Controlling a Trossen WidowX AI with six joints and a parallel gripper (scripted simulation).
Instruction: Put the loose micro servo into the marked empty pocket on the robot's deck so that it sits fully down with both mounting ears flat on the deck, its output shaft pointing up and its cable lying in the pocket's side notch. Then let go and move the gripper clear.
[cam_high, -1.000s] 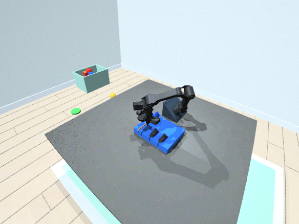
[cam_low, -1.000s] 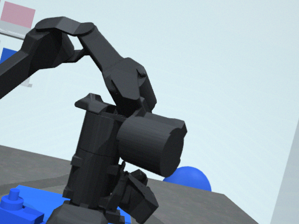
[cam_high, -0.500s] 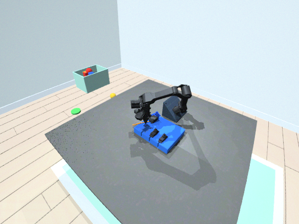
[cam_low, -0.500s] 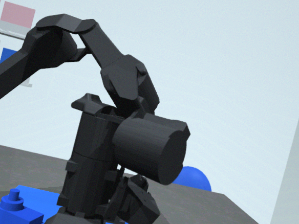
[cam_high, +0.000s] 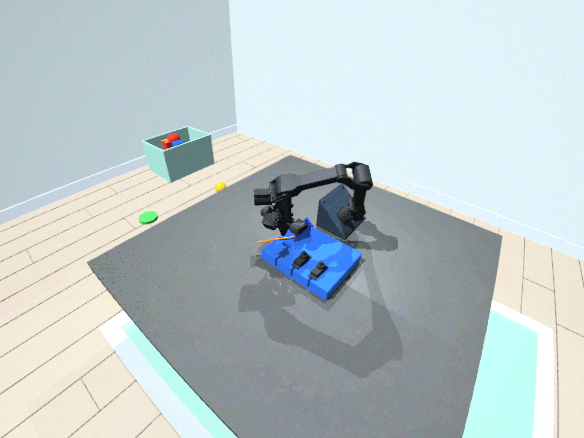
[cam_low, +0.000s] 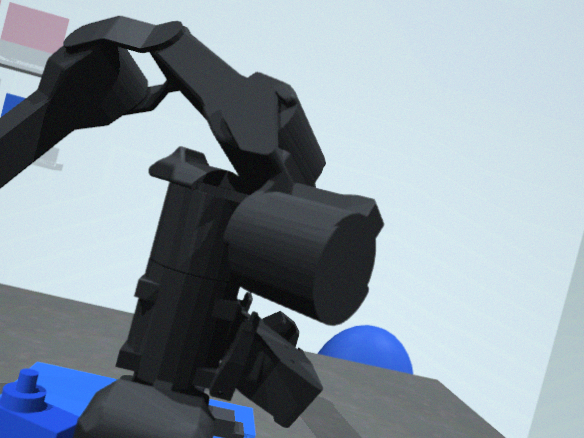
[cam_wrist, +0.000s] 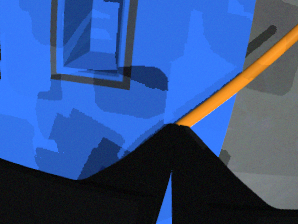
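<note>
Grey matting carries the blue deck (cam_high: 330, 260), above whose upper-left edge the clenched gripper (cam_wrist: 172, 137) hangs, holding an orange cable (cam_wrist: 233, 90).

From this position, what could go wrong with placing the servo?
1. The gripper is shut on the orange cable; pushing there may drag the cable off the blue deck.
2. The marked pocket looks empty, so the servo is not seated.
3. The loose servo seems to lie near the deck's edge; a nudge might knock it off.
</note>
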